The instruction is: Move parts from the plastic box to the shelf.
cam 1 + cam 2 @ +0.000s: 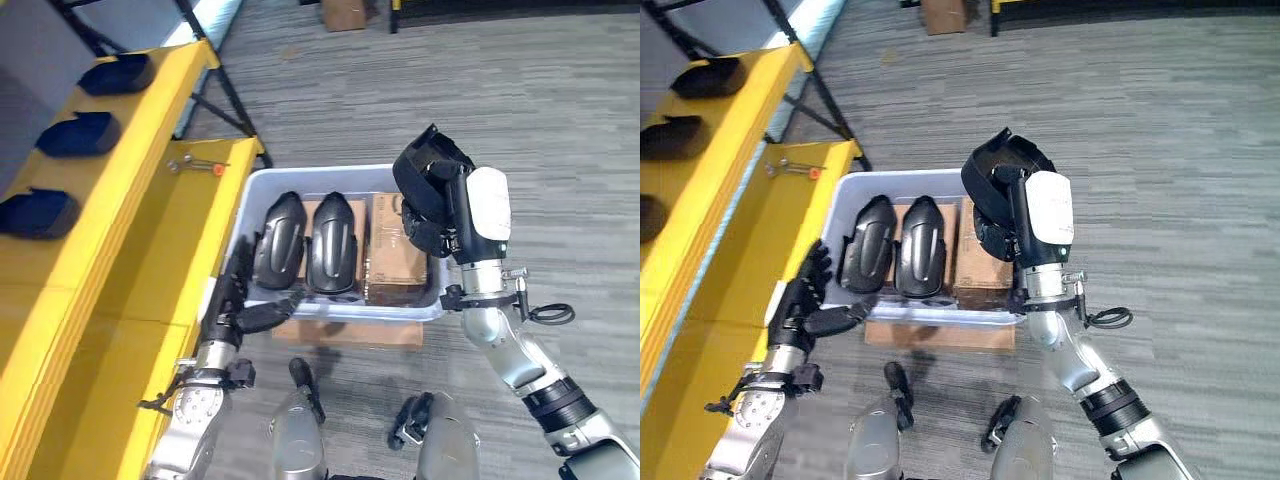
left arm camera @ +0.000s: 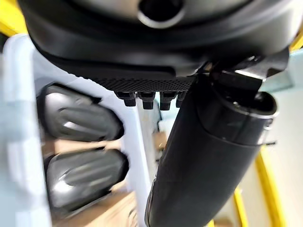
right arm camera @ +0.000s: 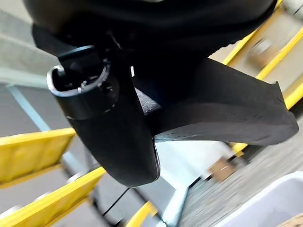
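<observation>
A pale plastic box (image 1: 330,172) stands on the floor beside the yellow shelf (image 1: 150,110). Two black moulded parts (image 1: 278,240) (image 1: 333,243) lie side by side in it, next to a brown carton (image 1: 395,250). My right hand (image 1: 450,215) is shut on a third black part (image 1: 425,165), lifted above the box's right end; the right wrist view has that part (image 3: 227,113) past my thumb (image 3: 113,137). My left hand (image 1: 232,300) is open at the box's near left corner, fingers straight along the wall and thumb along the front rim.
Three dark parts (image 1: 115,73) (image 1: 78,133) (image 1: 35,212) rest on the shelf's upper level. Small metal bits (image 1: 195,163) lie on its lower level. A flat cardboard sheet (image 1: 350,333) sticks out under the box. Grey carpet stretches to the right.
</observation>
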Controlling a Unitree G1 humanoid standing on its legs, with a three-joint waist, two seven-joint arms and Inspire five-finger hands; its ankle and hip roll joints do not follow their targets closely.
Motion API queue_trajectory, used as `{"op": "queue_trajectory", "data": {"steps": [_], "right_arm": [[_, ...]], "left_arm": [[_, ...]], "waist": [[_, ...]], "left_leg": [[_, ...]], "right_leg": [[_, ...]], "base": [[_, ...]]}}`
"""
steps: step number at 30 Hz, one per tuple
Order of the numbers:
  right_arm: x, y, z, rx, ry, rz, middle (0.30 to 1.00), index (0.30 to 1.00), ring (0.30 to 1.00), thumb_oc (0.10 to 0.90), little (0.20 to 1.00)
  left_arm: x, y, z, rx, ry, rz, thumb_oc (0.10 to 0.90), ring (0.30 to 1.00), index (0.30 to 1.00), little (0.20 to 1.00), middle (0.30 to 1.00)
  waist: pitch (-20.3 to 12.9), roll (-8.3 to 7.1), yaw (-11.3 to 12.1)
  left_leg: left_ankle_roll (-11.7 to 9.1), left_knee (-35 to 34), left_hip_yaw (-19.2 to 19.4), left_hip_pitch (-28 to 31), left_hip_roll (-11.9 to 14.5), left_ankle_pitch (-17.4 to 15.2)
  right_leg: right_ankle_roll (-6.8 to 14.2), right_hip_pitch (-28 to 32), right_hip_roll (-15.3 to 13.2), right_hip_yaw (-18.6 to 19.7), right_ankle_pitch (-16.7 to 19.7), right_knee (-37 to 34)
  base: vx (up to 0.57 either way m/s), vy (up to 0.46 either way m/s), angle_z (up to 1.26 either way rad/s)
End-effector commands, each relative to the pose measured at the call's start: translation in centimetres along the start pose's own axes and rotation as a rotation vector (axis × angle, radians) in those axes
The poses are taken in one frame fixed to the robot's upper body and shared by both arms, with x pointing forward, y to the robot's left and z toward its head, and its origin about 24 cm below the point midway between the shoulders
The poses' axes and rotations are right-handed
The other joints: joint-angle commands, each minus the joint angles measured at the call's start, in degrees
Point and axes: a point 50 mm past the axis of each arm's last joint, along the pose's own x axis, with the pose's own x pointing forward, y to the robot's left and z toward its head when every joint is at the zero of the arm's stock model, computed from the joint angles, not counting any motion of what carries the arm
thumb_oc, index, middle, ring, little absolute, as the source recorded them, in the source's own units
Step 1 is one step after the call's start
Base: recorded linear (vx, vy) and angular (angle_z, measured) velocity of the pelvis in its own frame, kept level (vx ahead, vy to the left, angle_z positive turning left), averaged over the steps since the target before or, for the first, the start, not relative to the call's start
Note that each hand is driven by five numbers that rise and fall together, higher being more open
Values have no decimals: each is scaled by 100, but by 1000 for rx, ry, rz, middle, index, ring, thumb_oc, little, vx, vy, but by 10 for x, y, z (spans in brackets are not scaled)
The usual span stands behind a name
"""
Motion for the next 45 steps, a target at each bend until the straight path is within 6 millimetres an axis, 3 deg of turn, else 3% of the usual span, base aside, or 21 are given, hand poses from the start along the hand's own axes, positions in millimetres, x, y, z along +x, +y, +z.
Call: {"op": "queue_trajectory", "data": {"steps": [1, 4, 6, 11, 15, 25, 29, 31, 33, 35, 37, 39, 43, 45], "right_arm": [[38, -24, 58, 82, -336, -169, 300, 300, 300, 400, 300], [38, -23, 65, 44, -375, -152, 300, 300, 300, 400, 300], [38, -25, 68, 41, -395, -144, 300, 300, 300, 400, 300], [35, -30, 69, 1, -435, -137, 300, 300, 300, 400, 300], [32, -34, 74, -11, -477, -113, 300, 300, 300, 400, 300], [29, -48, 98, -117, -644, -135, 300, 300, 300, 400, 300], [29, -49, 103, -165, -711, -103, 300, 300, 300, 400, 300], [30, -50, 104, -168, -724, -83, 300, 300, 300, 400, 300], [32, -51, 102, -197, -696, -75, 300, 300, 300, 400, 300], [36, -50, 101, -217, -687, -74, 300, 300, 300, 400, 300], [40, -47, 100, -201, -677, -62, 300, 300, 300, 400, 300], [37, -39, 93, -194, -675, -42, 300, 300, 300, 400, 300], [23, -34, 85, -192, -660, -30, 300, 300, 300, 400, 300], [14, -36, 80, -181, -670, -17, 300, 300, 300, 400, 300]], "left_arm": [[4, 8, 38, -94, -229, 21, 900, 1000, 1000, 1000, 1000], [7, 5, 48, -90, -290, 3, 900, 1000, 1000, 1000, 1000], [10, 0, 53, -60, -327, -9, 900, 1000, 1000, 1000, 1000], [15, -8, 68, -40, -393, -77, 900, 1000, 1000, 1000, 1000], [13, -11, 74, -52, -405, -109, 900, 1000, 1000, 1000, 1000], [6, -9, 87, -22, -461, -107, 900, 1000, 1000, 1000, 1000], [6, -5, 89, -36, -455, -116, 900, 1000, 1000, 1000, 1000], [5, -2, 87, -46, -442, -110, 900, 1000, 1000, 1000, 1000], [7, -6, 88, -49, -441, -167, 900, 1000, 1000, 1000, 1000], [11, -10, 91, -42, -449, -214, 900, 1000, 1000, 1000, 1000], [11, -11, 89, -20, -451, -222, 900, 1000, 1000, 1000, 1000], [14, -13, 85, -28, -436, -218, 900, 1000, 1000, 1000, 1000], [19, -17, 85, -24, -431, -249, 900, 1000, 1000, 1000, 1000], [18, -11, 82, -24, -424, -236, 900, 1000, 1000, 1000, 1000]], "waist": [[-735, -248, -56], [-819, -456, -65], [-919, -532, -87], [-1171, -438, -142], [-1283, -450, -47], [-1337, -599, 349], [-1296, -740, 511], [-1313, -785, 555], [-1273, -835, 561], [-1268, -833, 576], [-1281, -821, 658], [-1348, -805, 674], [-1391, -876, 446], [-1457, -891, 396]], "left_leg": [[-333, 774, -100, 144, 348, -269], [-269, 1719, -92, 245, 423, -483], [-230, 1883, -89, 393, 333, -609], [-62, 847, 252, 817, -44, -975], [85, 407, 190, 854, -283, -1292], [155, 14, -126, 821, -653, -1253], [219, 218, -412, 679, -865, -1400], [240, 284, -313, 699, -903, -1473], [194, 616, 19, 516, -748, -1518], [228, 539, 267, 497, -667, -1456], [269, 413, 212, 498, -811, -1427], [422, 314, -21, 481, -1065, -1451], [553, 148, -596, 428, -1369, -1494], [613, -97, -591, 491, -1384, -1285]], "right_leg": [[444, 479, 329, 113, -114, -361], [374, 477, 310, 50, 23, -703], [363, 467, 335, 11, 113, -941], [623, 393, 99, -243, 455, -1245], [913, 448, -68, -237, 797, -1486], [1308, 817, -175, -270, 1488, -2355], [1411, 993, -83, -25, 1726, -2787], [1447, 1081, -105, -146, 1876, -2984], [1477, 1155, -235, -434, 2076, -3111], [1506, 1191, -277, -652, 2056, -3072], [1527, 1246, -362, -788, 2231, -3122], [1521, 1290, -366, -610, 2261, -3000], [1550, 1177, 0, 412, 2280, -2736], [1429, 1154, 244, 439, 2112, -2495]], "base": [[-75, 14, 48], [-213, 45, 53], [-219, 210, 77], [-123, 287, 62], [-56, 284, 41], [-29, 143, 45], [-3, 73, 48], [8, 84, 49], [6, 61, 21], [-41, 156, 79], [4, 249, 108], [108, 252, 53], [138, 83, 79], [105, 100, 77]]}}
